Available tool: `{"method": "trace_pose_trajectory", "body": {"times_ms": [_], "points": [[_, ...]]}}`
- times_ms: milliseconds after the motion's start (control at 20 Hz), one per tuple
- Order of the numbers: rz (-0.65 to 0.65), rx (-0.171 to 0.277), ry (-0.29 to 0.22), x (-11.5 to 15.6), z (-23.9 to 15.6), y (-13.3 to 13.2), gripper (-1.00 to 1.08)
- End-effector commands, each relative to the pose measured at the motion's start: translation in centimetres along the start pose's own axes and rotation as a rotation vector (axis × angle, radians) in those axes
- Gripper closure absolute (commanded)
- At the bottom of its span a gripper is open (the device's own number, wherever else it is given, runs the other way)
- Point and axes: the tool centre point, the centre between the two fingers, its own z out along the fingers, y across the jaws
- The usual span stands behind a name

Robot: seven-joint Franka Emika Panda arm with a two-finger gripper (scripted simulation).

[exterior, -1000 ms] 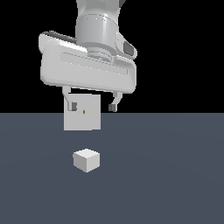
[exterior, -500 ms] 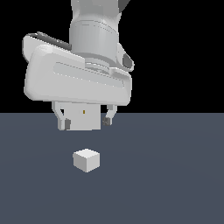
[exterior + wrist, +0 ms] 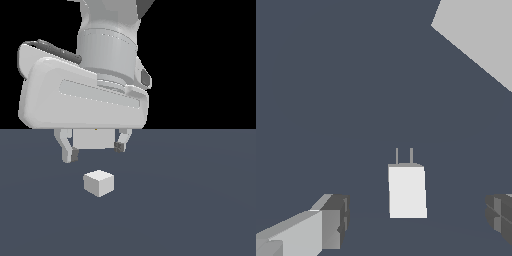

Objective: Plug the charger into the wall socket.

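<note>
Over the last second the arm has come forward and down, so its bulky hand now fills the upper part of the exterior view and hides most of the wall socket point(image 3: 91, 138); only a strip of that flat white panel shows between the fingers, where a second ago the whole square with its small centre mark was in plain sight. The gripper point(image 3: 95, 150) hangs released, its jaws spread wide with nothing between them, and its fingertips sit above and a little behind the charger point(image 3: 99, 183). I read this as the approach to the pick-up: the grasp has not yet begun, and the plugging-in is all still ahead.

The charger is a small plain white block resting on the dark grey floor point(image 3: 200, 210), untouched, just below the open jaws. In the wrist view it point(image 3: 406, 191) lies between the two dark finger pads point(image 3: 338, 220), nearer one than the other, with two thin prongs sticking out of one end (they point away from the fingers, towards the far side where a corner of the socket panel point(image 3: 481, 35) shows). It lies flat and square, so a straight descent should bracket it.
</note>
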Motion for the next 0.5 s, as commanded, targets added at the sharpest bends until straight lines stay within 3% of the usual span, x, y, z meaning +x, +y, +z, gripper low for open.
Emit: {"method": "trace_pose_trajectory", "body": {"times_ms": [0, 450], "points": [[-0.009, 0.001, 0.001, -0.1, 0.1, -0.1, -0.92], [-0.007, 0.001, 0.0, -0.3, 1.4, -0.1, -0.92]]}}
